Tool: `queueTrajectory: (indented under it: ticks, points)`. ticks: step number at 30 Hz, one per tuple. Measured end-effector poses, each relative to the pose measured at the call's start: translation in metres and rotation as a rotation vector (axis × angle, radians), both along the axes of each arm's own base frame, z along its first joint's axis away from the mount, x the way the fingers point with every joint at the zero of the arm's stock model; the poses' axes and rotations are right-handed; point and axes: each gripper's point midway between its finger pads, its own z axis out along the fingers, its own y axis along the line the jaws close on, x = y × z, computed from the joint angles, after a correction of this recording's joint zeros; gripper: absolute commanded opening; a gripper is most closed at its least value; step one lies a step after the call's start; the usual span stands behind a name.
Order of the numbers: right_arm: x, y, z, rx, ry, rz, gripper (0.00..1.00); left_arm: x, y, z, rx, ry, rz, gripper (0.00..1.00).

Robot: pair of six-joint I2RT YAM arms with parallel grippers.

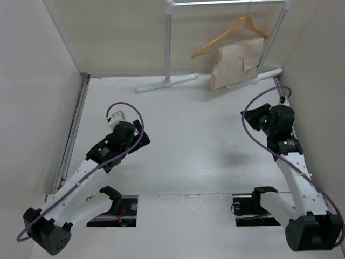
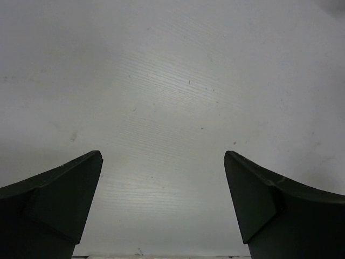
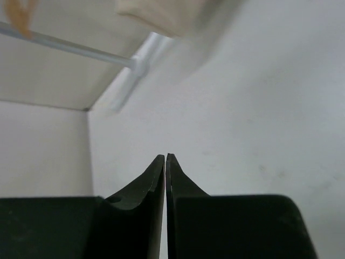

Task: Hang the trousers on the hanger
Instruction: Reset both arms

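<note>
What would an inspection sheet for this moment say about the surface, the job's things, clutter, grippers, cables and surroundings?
Surface: white table, matte, with faint specks in the left wrist view.
Job's things: trousers folded over the bottom bar of the hanger; the hanger hangs tilted from the rack's top rail.
Clutter: nothing seen.
Grippers: left gripper open over the table, holding nothing; right gripper shut, holding nothing.
Cables: a purple cable loops off each arm, left and right; neither touches the trousers.
Surroundings: white rack at the far edge; plain walls on three sides.
</note>
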Motion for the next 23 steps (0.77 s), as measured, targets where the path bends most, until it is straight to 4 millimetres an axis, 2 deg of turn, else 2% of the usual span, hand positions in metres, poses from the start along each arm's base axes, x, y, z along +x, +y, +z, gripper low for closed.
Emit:
queueTrajectory:
  ticks: [1, 3, 7, 9, 12, 16, 20, 23]
  points:
    - [-0.01, -0.005, -0.017, -0.018, 0.037, -0.022, 0.11, 0.001, -0.005, -0.002, 0.003, 0.007, -0.015, 1.0]
    - [-0.031, -0.014, -0.054, -0.053, 0.126, -0.066, 0.21, 0.002, -0.016, -0.01, 0.014, 0.027, -0.046, 1.0]
    - [-0.072, -0.026, -0.113, -0.089, 0.281, -0.134, 0.65, 0.002, -0.038, -0.026, 0.036, 0.07, -0.103, 1.0]
    - [-0.09, -0.03, -0.13, -0.092, 0.322, -0.16, 0.74, 0.002, -0.049, -0.031, 0.042, 0.084, -0.127, 1.0]
    - [-0.105, -0.034, -0.142, -0.086, 0.346, -0.19, 0.76, 0.001, -0.067, -0.034, 0.053, 0.089, -0.164, 1.0]
    - [-0.112, -0.034, -0.147, -0.079, 0.35, -0.204, 0.77, 0.003, -0.094, -0.029, 0.055, 0.076, -0.208, 1.0]
    - [-0.115, -0.022, -0.151, -0.083, 0.359, -0.155, 0.77, 0.004, -0.116, -0.03, 0.055, 0.071, -0.222, 1.0]
    - [-0.121, -0.009, -0.16, -0.087, 0.373, -0.097, 0.78, 0.001, -0.123, -0.035, 0.068, 0.075, -0.215, 1.0]
